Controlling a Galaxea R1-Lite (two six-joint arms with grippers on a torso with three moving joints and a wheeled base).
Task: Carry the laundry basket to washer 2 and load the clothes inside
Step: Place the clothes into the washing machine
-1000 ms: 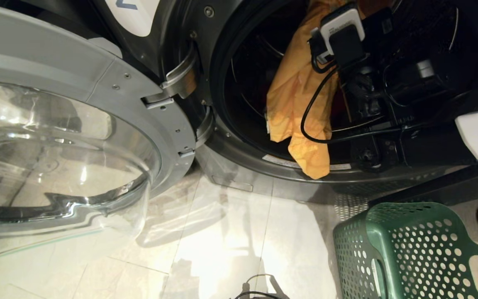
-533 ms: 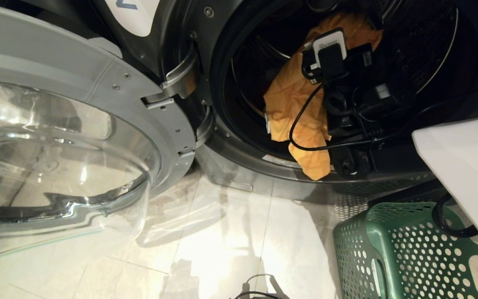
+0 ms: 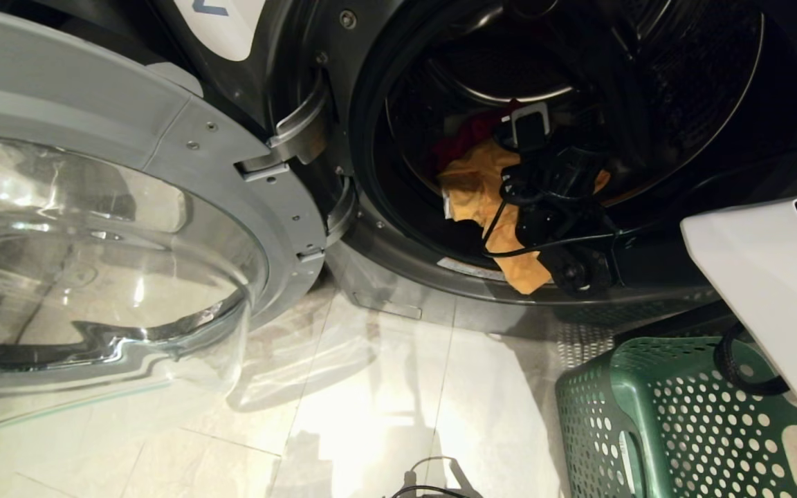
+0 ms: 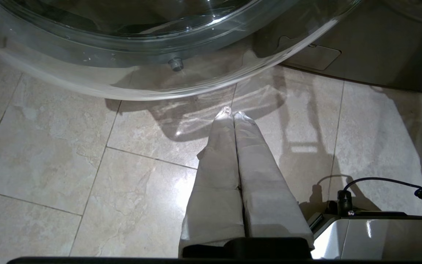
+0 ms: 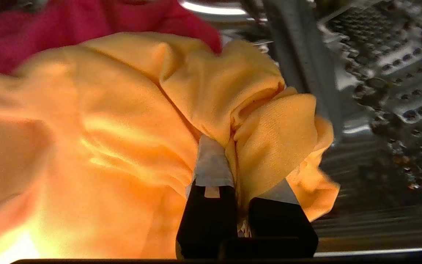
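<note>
Inside the drum of washer 2 (image 3: 682, 90), at the far right of the scene, my right gripper (image 5: 233, 150) is clamped on a fold of the yellow-orange garment (image 3: 474, 194), which spills over the door rim toward the floor. A pink-red garment (image 3: 464, 135) lies just behind it. The round glass door (image 3: 94, 235) hangs open at the left. The green laundry basket (image 3: 675, 422) sits on the tiled floor (image 3: 371, 415) near right. My left gripper (image 4: 233, 117) hangs over the tiles, fingers pressed together, holding nothing.

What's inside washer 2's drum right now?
A yellow-orange garment pinched by the right gripper, trailing over the door rim, and a pink-red garment behind. The arm hides anything deeper.
</note>
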